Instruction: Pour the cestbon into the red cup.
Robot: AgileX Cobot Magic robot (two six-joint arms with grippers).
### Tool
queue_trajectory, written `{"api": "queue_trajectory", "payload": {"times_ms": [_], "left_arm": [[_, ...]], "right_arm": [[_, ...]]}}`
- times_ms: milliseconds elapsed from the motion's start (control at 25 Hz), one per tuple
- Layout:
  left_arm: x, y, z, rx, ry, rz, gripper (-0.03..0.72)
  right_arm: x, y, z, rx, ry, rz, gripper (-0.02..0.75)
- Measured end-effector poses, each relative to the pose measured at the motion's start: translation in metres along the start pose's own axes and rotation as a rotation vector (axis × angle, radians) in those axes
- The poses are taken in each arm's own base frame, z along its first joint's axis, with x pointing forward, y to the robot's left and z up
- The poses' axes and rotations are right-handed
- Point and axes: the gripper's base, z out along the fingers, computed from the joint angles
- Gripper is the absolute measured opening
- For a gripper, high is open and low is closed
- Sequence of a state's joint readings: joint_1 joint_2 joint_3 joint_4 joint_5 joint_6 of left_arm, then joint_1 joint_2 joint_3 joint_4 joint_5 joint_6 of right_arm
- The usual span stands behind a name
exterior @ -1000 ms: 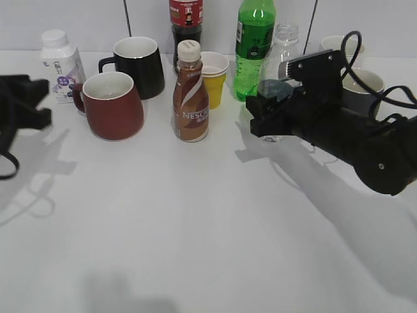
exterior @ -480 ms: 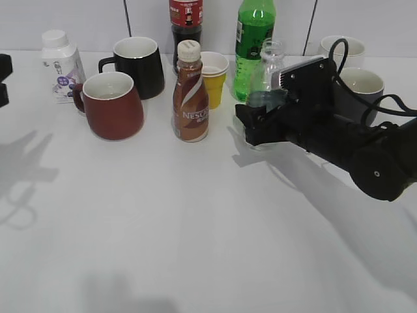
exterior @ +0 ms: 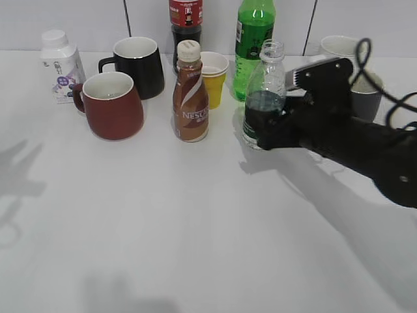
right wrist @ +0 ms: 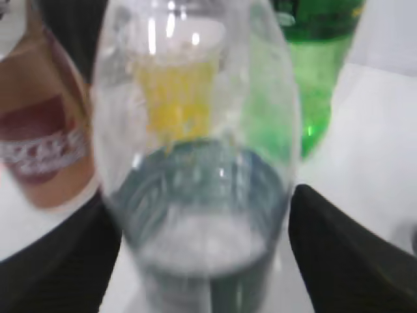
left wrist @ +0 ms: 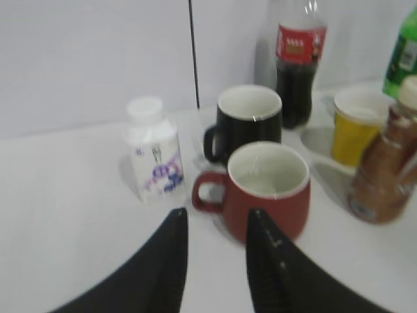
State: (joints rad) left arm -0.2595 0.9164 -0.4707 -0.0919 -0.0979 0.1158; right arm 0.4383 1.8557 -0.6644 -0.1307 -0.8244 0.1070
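Observation:
The cestbon, a clear uncapped bottle with a dark green label, stands upright between the fingers of my right gripper, which is shut on its lower body right of the Nescafe bottle. In the right wrist view the cestbon fills the frame between the two black fingers. The red cup sits at the left with its white inside showing, well apart from the cestbon. My left gripper is open and empty, high above the table and well back from the red cup; it is out of the exterior view.
A black mug, a brown Nescafe bottle, a yellow paper cup, a green soda bottle, a cola bottle and a small white bottle crowd the back. A white mug and a dark grey one stand behind my right arm.
My right gripper has carried the cestbon slightly forward. My left arm has drawn back out of the exterior view.

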Motion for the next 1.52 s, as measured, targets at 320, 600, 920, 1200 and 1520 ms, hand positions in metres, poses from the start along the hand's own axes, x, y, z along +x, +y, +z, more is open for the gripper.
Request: {"api": "queue_trajectory", "payload": {"times_ms": [320, 600, 920, 1200, 1520], "left_arm": [[-0.026, -0.003, -0.043, 0.044, 0.151, 0.011, 0.238], [-0.027, -0.007, -0.081, 0.105, 0.484, 0.010, 0.238], [-0.010, -0.011, -0.117, 0.165, 0.706, -0.003, 0.238], [-0.010, -0.013, -0.154, 0.177, 0.542, -0.003, 0.238], [0.005, -0.012, -0.193, 0.167, 0.359, 0.013, 0.238]], "right_arm": [[0.000, 0.013, -0.044, -0.087, 0.209, 0.075, 0.596], [-0.010, 0.001, -0.085, 0.109, 0.496, 0.094, 0.596], [-0.046, -0.003, -0.153, 0.220, 0.626, 0.030, 0.575], [-0.068, 0.025, -0.223, -0.027, 0.693, 0.034, 0.572], [-0.066, 0.027, -0.311, 0.055, 0.535, 0.025, 0.572]]}}
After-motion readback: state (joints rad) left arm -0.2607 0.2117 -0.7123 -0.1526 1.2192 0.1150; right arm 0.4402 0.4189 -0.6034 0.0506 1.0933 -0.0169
